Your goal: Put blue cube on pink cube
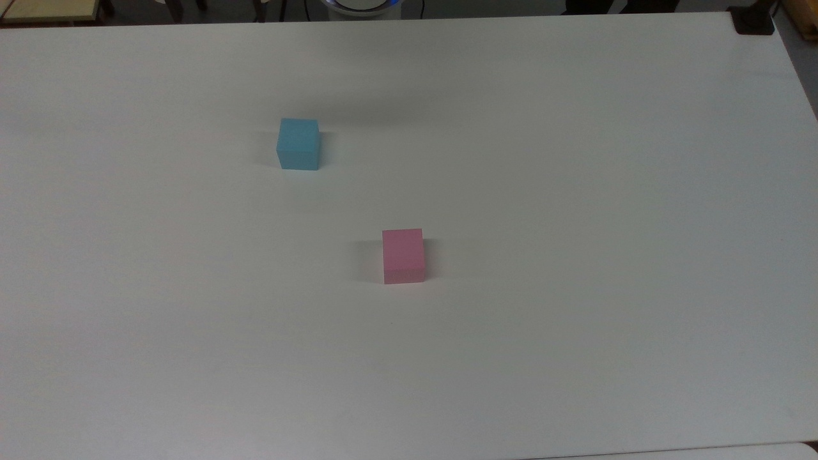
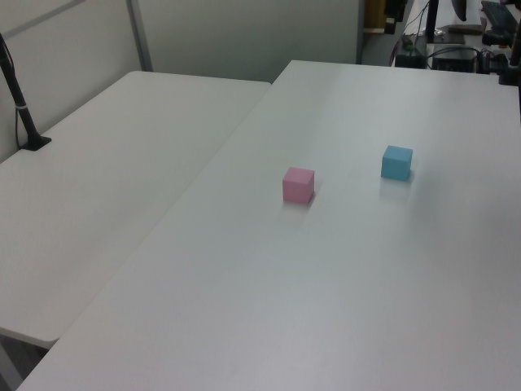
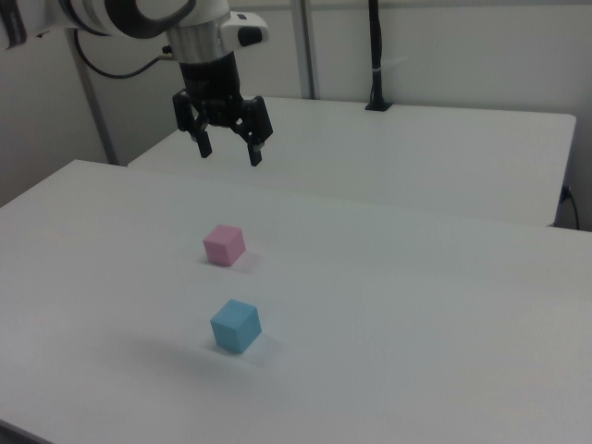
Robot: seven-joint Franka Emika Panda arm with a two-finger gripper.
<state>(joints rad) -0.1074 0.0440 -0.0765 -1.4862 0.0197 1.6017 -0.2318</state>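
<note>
Claw (image 3: 228,148) of the single arm, seen in the right view: it hangs high above the white surface (image 3: 416,314), pointing straight down, its 2 fingers spread apart and holding nothing. Lower than the claw in the right view stands the pink cube (image 3: 224,245), flat on the surface. Lower again and a shade toward the right view's right, stands the blue cube (image 3: 236,326), also flat on the surface and turned so that 1 corner faces the camera. The 2 cubes are apart, not touching, with bare surface between them; the top view shows the blue cube (image 1: 298,144) up and to the top view's left of the pink cube (image 1: 404,255). Judged from this layout, the pickup target is the nearer cube: the claw would have to travel out but stop short of the pink cube, then descend.
</note>
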